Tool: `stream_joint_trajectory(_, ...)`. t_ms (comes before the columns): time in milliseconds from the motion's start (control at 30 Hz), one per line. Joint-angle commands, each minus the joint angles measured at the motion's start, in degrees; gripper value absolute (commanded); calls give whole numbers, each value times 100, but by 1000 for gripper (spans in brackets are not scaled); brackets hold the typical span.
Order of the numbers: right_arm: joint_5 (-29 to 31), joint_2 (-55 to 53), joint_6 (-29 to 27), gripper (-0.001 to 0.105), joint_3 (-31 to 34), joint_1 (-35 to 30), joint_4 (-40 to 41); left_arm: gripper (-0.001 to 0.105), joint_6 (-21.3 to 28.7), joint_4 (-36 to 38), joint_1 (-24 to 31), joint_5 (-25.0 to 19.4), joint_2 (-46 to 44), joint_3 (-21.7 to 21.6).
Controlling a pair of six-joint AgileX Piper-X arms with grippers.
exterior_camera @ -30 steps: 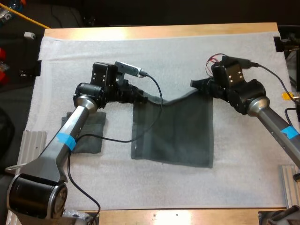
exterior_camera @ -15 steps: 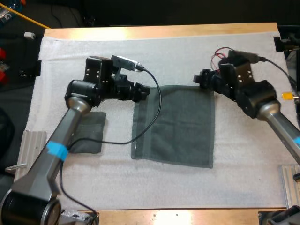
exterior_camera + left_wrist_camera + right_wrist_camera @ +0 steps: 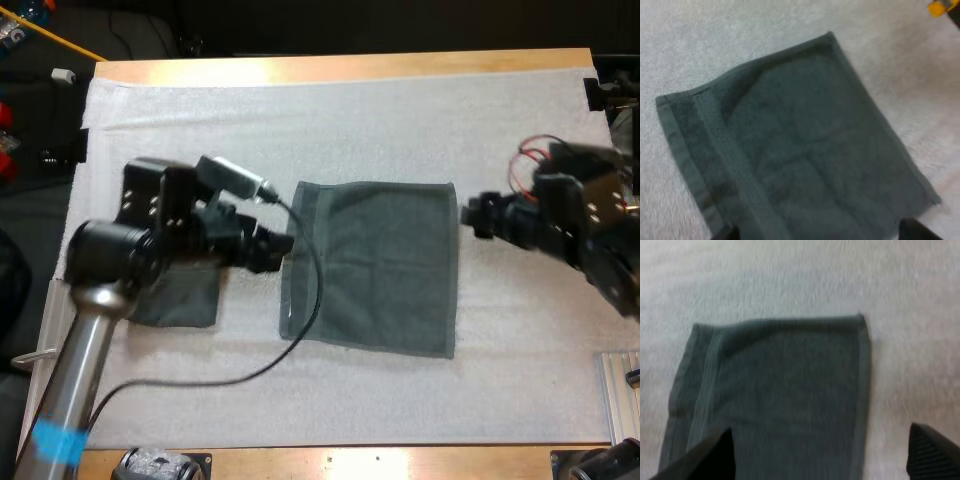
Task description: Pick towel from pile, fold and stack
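Left gripper and right gripper stand wide open and empty, flanking the flat towel at the centre of the white mat. Soft, light and floppy, probably; pinch its near corners firmly.

Ahead of left gripper: flat towel, lying low.
Behind it: folded towel.
Around right gripper: bare mat, free passage.

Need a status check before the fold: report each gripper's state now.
Left gripper: jaws open, holding nothing.
Right gripper: jaws open, holding nothing.
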Motion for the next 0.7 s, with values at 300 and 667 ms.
stream_joint_trajectory(300, -44, -1197, 202, 69, 208, 3, 1413, 61, -253, 684, 10, -321, -1411, 398)
stream_joint_trajectory(667, -853, -2232, 750, 69, 1387, 3, 1496, 61, -486, 902, 10, -311, -2444, 1560)
